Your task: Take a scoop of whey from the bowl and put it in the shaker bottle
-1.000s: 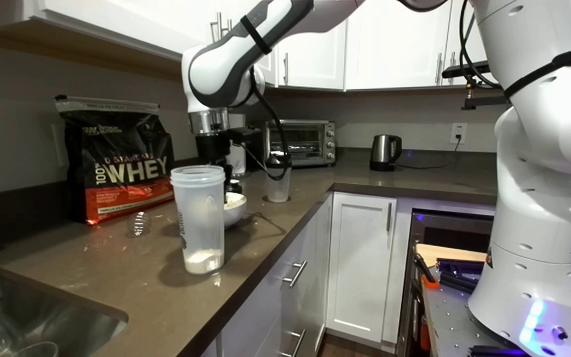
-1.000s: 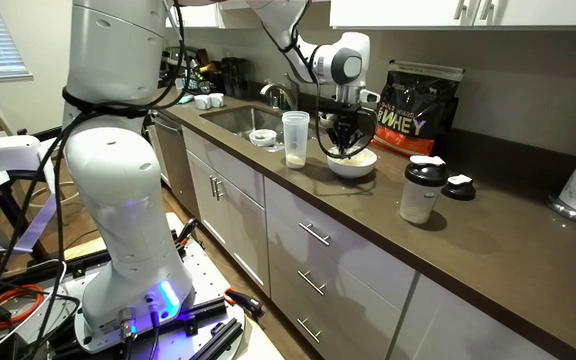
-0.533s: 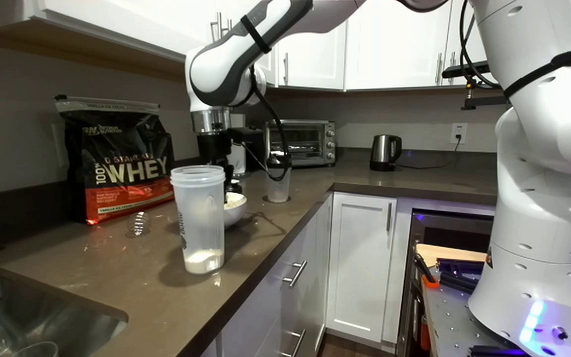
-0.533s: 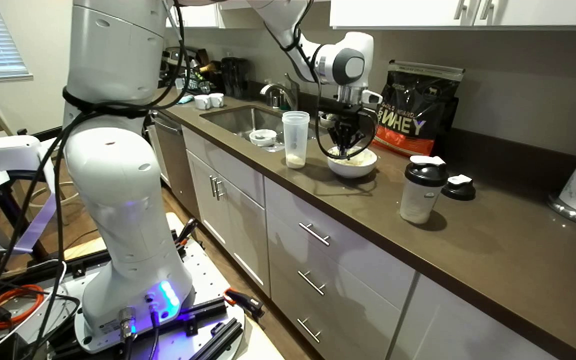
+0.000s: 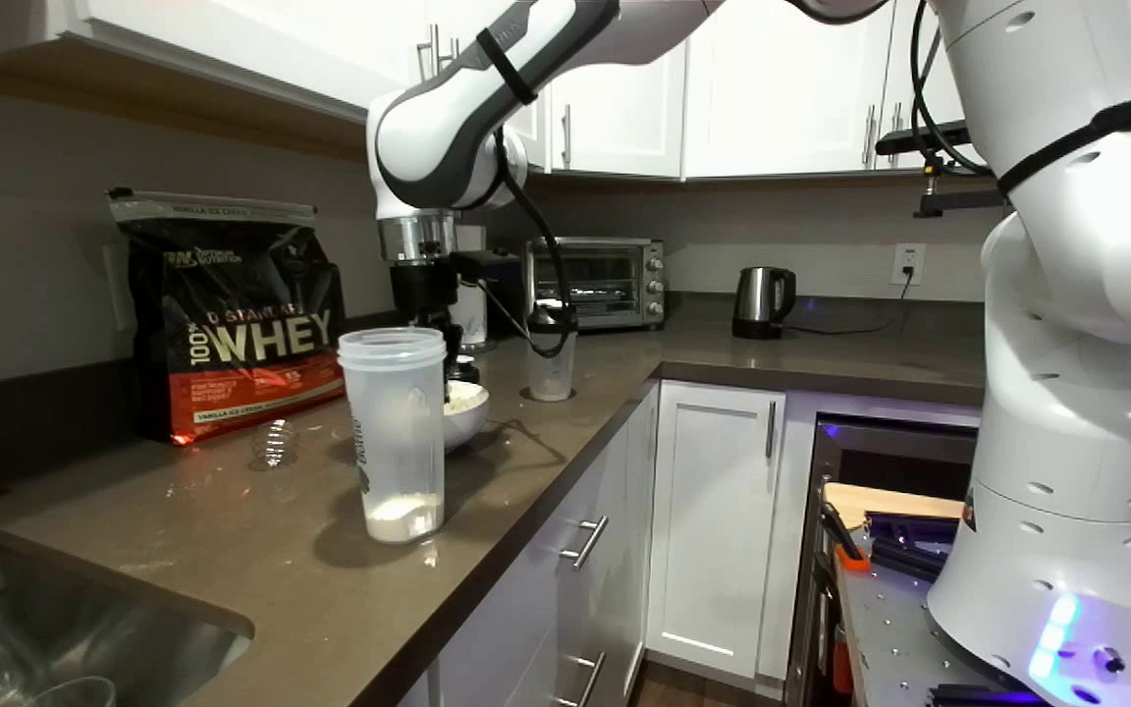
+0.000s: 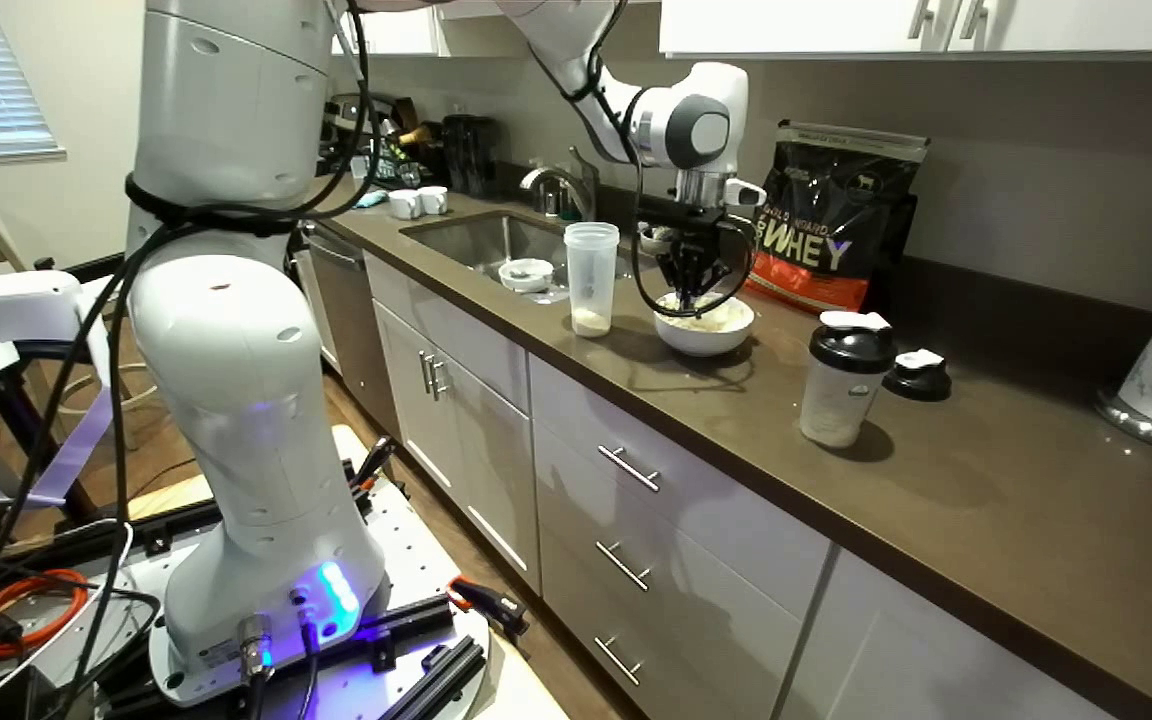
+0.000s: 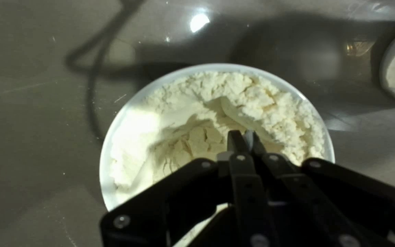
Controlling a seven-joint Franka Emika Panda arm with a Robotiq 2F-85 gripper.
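Note:
The white bowl (image 6: 702,340) stands on the counter, heaped with pale whey powder (image 7: 279,115) that has a hollow in its middle. It also shows in another exterior view (image 5: 467,424), partly behind the bottle. My gripper (image 7: 246,137) points down over the bowl, fingertips at the hollow. The fingers are nearly together, with a pale sliver between them, apparently the scoop's handle (image 7: 249,138); the scoop's cup is hidden. The tall frosted shaker bottle (image 5: 394,422) stands upright beside the bowl on the sink side, open, with some powder at its bottom. It also shows in another exterior view (image 6: 592,275).
A black whey bag (image 6: 836,220) stands behind the bowl against the wall. A smaller cup with a black lid (image 6: 841,390) and a loose black lid (image 6: 918,376) stand farther along. A wire ball (image 5: 275,447) lies near the bag. The sink (image 5: 134,609) lies past the bottle.
Over the last second the wrist has shifted very slightly, rightward in both exterior views. The fingers stay over the bowl; the bowl and bottle have not moved.

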